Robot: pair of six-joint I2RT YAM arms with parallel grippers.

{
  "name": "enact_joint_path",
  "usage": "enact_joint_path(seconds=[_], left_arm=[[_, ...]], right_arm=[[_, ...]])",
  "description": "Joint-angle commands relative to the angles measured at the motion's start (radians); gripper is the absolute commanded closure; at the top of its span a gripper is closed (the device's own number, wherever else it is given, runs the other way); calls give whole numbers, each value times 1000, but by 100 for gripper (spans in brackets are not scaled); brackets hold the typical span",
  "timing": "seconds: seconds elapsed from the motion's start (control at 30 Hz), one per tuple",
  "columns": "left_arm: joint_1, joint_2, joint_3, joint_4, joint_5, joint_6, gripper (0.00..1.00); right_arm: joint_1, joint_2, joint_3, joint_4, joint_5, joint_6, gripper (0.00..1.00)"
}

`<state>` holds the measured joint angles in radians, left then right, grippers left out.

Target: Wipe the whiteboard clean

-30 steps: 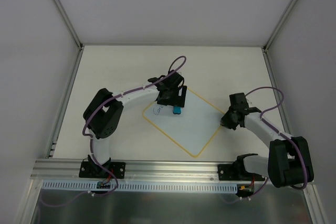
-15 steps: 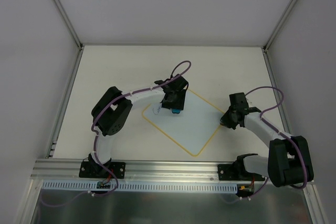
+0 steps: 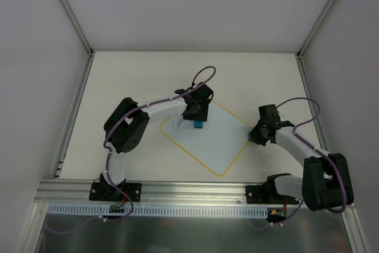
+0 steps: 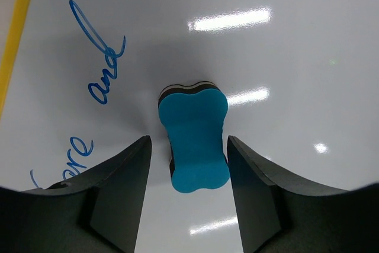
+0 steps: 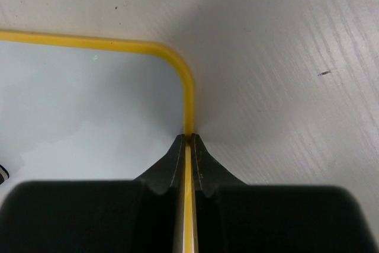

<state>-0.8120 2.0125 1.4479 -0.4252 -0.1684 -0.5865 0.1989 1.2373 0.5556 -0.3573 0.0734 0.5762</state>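
Observation:
The whiteboard (image 3: 210, 140) lies at an angle on the table, pale with a yellow border. Blue handwriting (image 3: 177, 124) sits near its left corner and also shows in the left wrist view (image 4: 102, 72). A small blue eraser (image 3: 198, 124) rests on the board. My left gripper (image 3: 197, 115) hangs over it, open. In the left wrist view the eraser (image 4: 194, 140) lies between the fingers (image 4: 121, 188) with a gap on each side. My right gripper (image 3: 254, 136) is shut on the board's yellow edge (image 5: 189, 111) just below its right corner.
The whiteboard surface (image 4: 284, 63) reflects the ceiling lights. The pale table (image 5: 284, 57) lies right of the board's corner. Metal frame posts (image 3: 77, 34) and white walls bound the table, with a rail (image 3: 177, 191) at the near edge.
My left gripper has turned and come down to straddle the eraser, and its elbow has swung right. The right gripper has stayed on the board's edge.

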Motion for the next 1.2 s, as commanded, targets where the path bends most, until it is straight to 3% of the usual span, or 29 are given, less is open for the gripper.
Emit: enact_joint_path(seconds=[0.0,0.17,0.47,0.8,0.97,1.17], left_arm=[[-7,6,40,-11,-25,-15,46],[-7,23,46,-11,-19,-15,53],[-1,23,34,-15,-52,10,83],[108,2,5,-52,-129,82,90],[191,18,34,-58,-100,146,92],[203,80,123,-67,-39,228,95]], right_arm=[[8,31,-13,-34,20,-4,97],[8,31,-13,-35,20,-6,97],[8,33,-11,-35,20,-7,97],[8,33,-10,-40,22,-7,97],[8,34,-11,-39,25,-12,97],[8,34,-8,-39,28,-13,97]])
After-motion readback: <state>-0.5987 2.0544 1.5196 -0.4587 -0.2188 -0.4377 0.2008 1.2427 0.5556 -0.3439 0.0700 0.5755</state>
